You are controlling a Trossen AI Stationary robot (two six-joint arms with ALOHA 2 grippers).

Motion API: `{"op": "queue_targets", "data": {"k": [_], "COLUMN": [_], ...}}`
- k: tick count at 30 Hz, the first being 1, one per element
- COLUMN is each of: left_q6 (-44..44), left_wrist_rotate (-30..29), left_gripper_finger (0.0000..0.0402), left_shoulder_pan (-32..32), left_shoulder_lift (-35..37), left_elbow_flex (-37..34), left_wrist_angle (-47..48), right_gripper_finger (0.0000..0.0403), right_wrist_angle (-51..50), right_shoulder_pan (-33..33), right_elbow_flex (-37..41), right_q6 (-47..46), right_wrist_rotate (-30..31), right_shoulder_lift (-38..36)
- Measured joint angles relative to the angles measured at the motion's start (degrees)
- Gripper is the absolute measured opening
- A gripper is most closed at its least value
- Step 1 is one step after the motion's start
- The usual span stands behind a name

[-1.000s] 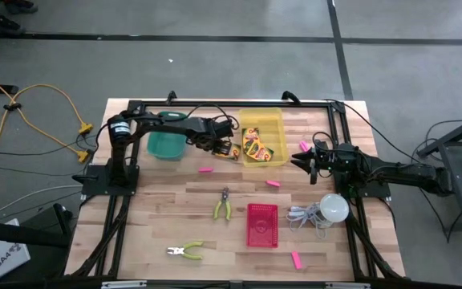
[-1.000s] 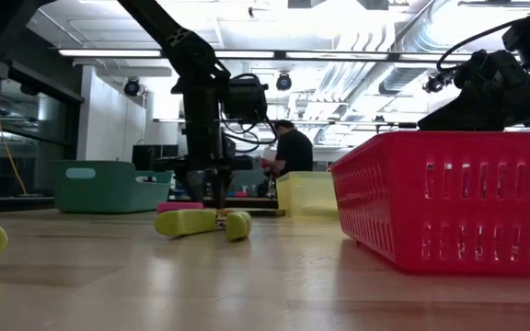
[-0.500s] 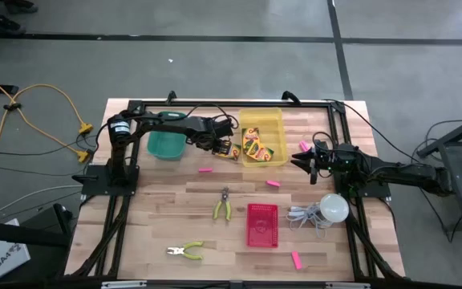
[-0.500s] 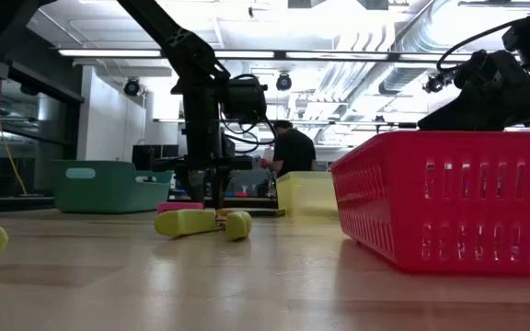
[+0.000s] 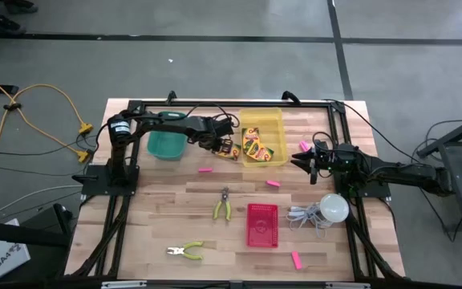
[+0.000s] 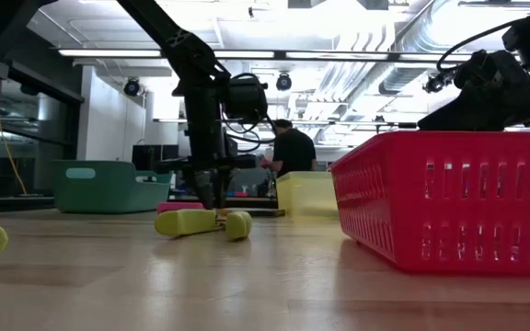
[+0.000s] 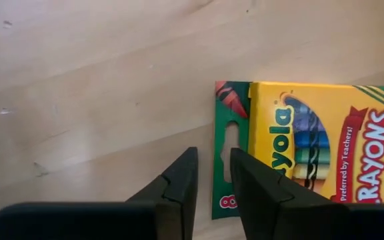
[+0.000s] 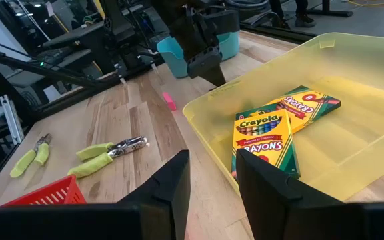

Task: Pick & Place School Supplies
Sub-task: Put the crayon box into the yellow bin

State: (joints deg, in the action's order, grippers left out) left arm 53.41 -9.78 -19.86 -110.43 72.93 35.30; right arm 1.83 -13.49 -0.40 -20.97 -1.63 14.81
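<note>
Left hand (image 7: pixel 209 177) narrow, fingers straddling green edge of crayon box (image 7: pixel 312 147) on table (image 7: pixel 79 80).

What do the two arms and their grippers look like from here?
Both arms are dark, jointed, and trailed by thin black cables. The left arm has a blue-and-white-labelled joint near its base. The left gripper and right gripper each end in two plain black wedge-shaped fingers without markings.

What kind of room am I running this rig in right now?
Probably an open robotics lab or workshop: exposed ducts and strip lights overhead, a polished concrete floor with a yellow cable lying across it, and a person at a bench beyond the wooden table.
</note>
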Motion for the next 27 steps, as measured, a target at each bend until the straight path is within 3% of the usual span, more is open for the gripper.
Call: {"op": "queue_targets", "data": {"k": [21, 27], "left_q6": [-0.75, -1.39], "left_wrist_rotate": [2.65, 6.26], "left_gripper_finger": [0.0083, 0.0083], "left_shoulder_pan": [-0.38, -1.87], "left_shoulder_lift": [0.13, 0.28], "left_elbow_flex": [-5.09, -8.04], "left_wrist_angle": [-6.44, -11.63], "right_gripper_finger": [0.011, 0.011], "right_wrist_angle": [0.0, 0.0], "right_shoulder_pan": [0.01, 0.0], "right_elbow_flex": [0.0, 0.0], "right_q6": [0.0, 0.0], "right_wrist_rotate": [0.0, -0.02], "right_shoulder_lift": [0.0, 0.0]}}
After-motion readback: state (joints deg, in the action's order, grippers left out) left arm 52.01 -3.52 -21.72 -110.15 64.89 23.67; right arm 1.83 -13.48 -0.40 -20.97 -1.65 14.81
